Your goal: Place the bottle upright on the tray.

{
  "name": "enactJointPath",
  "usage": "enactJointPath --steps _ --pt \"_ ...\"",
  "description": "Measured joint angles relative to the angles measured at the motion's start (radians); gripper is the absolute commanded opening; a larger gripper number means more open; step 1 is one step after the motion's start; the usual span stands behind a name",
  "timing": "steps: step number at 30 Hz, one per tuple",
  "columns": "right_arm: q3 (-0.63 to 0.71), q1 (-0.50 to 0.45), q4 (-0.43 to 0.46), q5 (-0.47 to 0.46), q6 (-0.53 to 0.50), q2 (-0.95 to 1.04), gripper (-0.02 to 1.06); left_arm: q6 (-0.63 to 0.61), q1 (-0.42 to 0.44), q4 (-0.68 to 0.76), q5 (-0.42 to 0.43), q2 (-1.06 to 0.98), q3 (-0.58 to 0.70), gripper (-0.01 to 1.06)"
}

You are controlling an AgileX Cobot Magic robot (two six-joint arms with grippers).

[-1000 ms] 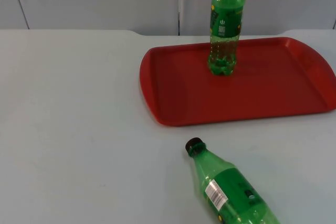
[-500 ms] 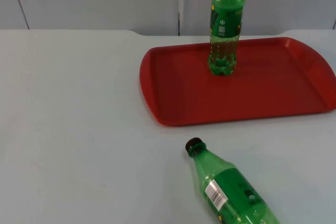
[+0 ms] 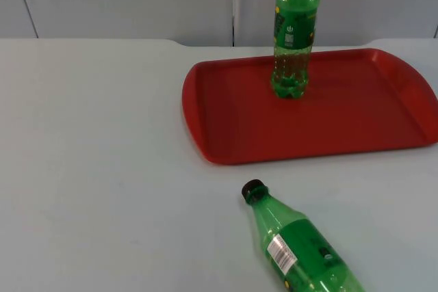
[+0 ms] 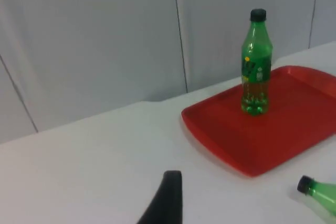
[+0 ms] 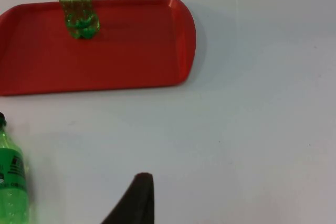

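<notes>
Bottle [image 3: 299, 247] lies sideways on the bench [image 3: 102, 169] (its twin [image 3: 295, 32] stands on the tray [image 3: 356, 121]); the left tool is part open, the right one open.

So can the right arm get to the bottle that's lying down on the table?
Probably yes. The lying bottle rests on open white table, in front of the red tray, with nothing around it. The standing bottle is far back, out of the way.

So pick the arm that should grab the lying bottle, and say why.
Right, probably. The lying bottle rests on the table toward the right arm's side, in front of the red tray where another bottle stands upright.
</notes>
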Motion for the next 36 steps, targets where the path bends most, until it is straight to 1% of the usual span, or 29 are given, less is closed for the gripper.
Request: enactJointPath --steps 1,6,7,9,11,12,15,23,24,25,27,28,29,30,36 --pt "0.000 0.000 0.000 0.000 0.000 0.000 1.05 0.000 0.000 0.000 0.000 0.000 0.000 0.84" --pt "0.000 0.000 0.000 0.000 0.000 0.000 1.05 -0.130 0.000 0.125 0.055 -0.068 0.084 0.84" --pt "0.000 0.000 0.000 0.000 0.000 0.000 1.05 -0.130 0.000 0.125 0.055 -0.068 0.084 0.84" --pt "0.000 0.000 0.000 0.000 0.000 0.000 1.05 -0.178 0.000 0.177 0.089 -0.069 0.097 0.84" --pt "0.000 0.000 0.000 0.000 0.000 0.000 1.05 -0.211 0.000 0.200 0.117 -0.069 0.116 0.84" --pt "0.000 0.000 0.000 0.000 0.000 0.000 1.05 -0.211 0.000 0.200 0.117 -0.069 0.116 0.84" --pt "0.000 0.000 0.000 0.000 0.000 0.000 1.05 -0.232 0.000 0.209 0.156 -0.069 0.139 0.84" --pt "0.000 0.000 0.000 0.000 0.000 0.000 1.05 -0.234 0.000 0.211 0.156 -0.069 0.141 0.84" --pt "0.000 0.000 0.000 0.000 0.000 0.000 1.05 -0.234 0.000 0.211 0.156 -0.069 0.141 0.85" --pt "0.000 0.000 0.000 0.000 0.000 0.000 1.05 -0.234 0.000 0.211 0.156 -0.069 0.141 0.88" --pt "0.000 0.000 0.000 0.000 0.000 0.000 1.05 -0.232 0.000 0.211 0.156 -0.069 0.141 0.97" --pt "0.000 0.000 0.000 0.000 0.000 0.000 1.05 -0.229 0.000 0.211 0.156 -0.069 0.141 0.97" --pt "0.000 0.000 0.000 0.000 0.000 0.000 1.05 -0.228 0.000 0.211 0.156 -0.069 0.141 1.02" --pt "0.000 0.000 0.000 0.000 0.000 0.000 1.05 -0.225 0.000 0.211 0.156 -0.069 0.141 1.05" --pt "0.000 0.000 0.000 0.000 0.000 0.000 1.05 -0.225 0.000 0.209 0.158 -0.069 0.141 1.05"
